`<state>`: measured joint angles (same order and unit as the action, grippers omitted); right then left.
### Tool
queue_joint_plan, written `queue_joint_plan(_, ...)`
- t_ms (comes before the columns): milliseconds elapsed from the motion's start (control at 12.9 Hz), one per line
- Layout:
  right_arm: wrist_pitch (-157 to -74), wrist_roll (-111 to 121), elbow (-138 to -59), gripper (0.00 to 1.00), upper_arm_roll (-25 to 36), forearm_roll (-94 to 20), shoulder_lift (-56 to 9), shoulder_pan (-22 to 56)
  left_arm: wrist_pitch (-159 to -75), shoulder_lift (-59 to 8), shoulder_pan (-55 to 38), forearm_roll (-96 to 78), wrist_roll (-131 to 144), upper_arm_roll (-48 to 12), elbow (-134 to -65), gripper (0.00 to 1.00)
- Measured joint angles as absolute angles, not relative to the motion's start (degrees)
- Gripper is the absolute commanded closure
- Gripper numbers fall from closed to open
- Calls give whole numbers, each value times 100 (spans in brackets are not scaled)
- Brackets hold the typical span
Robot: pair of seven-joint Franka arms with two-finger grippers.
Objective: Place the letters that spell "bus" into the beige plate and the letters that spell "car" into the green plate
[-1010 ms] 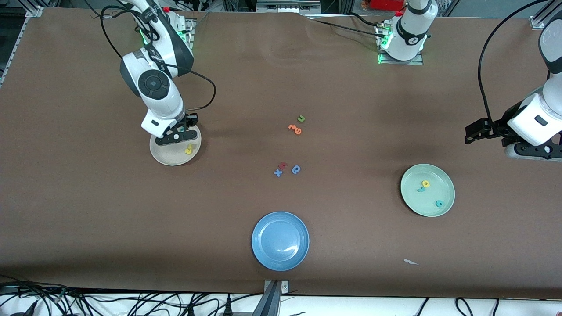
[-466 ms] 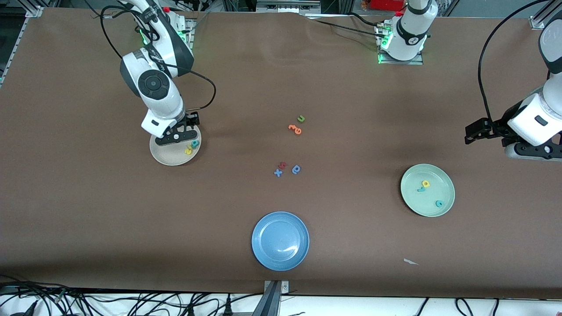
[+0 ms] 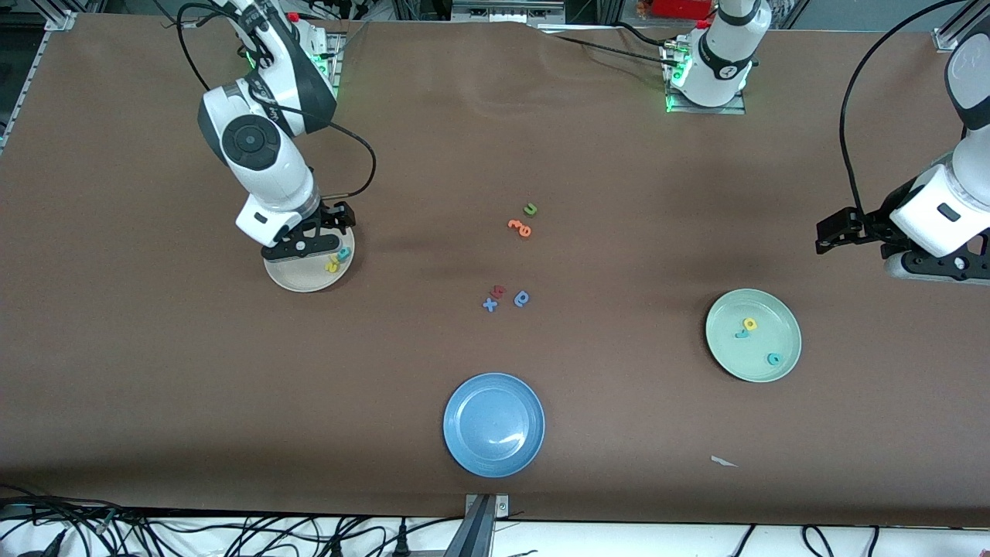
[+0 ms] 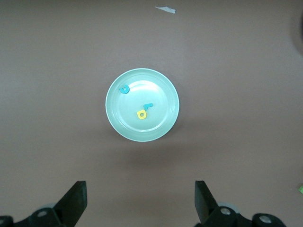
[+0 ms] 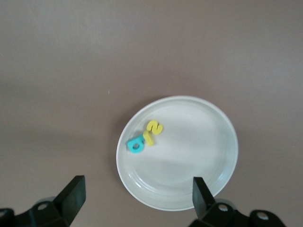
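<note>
Teal b (image 5: 136, 144) lies in the beige plate (image 3: 290, 277) touching the yellow letters (image 5: 152, 131), right gripper (image 3: 303, 241) spread empty above; left gripper (image 3: 839, 232) spread, waiting near green plate (image 3: 781, 371); next: retract.

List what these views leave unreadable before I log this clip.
- Beige plate: the right end effector covers its rim nearest the robots, front view.
- Yellow letters beside the teal b: overlapping, individual shapes unclear, right wrist view.
- Loose letters mid-table: too small to read, front view.
</note>
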<state>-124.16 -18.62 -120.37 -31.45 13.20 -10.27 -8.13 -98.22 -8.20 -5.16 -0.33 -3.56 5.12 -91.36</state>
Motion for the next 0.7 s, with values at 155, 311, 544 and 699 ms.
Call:
queue_joint_plan(155, -11875, -1791, -11595, 0, -3084, 1291, -929, -815, -9822, -820, -516, -33, -356, 509, -9136, 0)
queue_joint_plan(311, -11384, -1451, -11143, 0, -2905, 989, -813, -816, -9822, -821, -516, -33, -356, 507, -9134, 0)
queue_joint_plan(544, -10802, -689, -10580, 0, -2409, 524, -634, -823, -9822, -822, -516, -33, -356, 505, -9131, 0)
queue_joint_plan(699, -10295, -315, -10158, 0, -2099, 415, -605, -828, -9822, -823, -516, -33, -356, 505, -9128, 0)
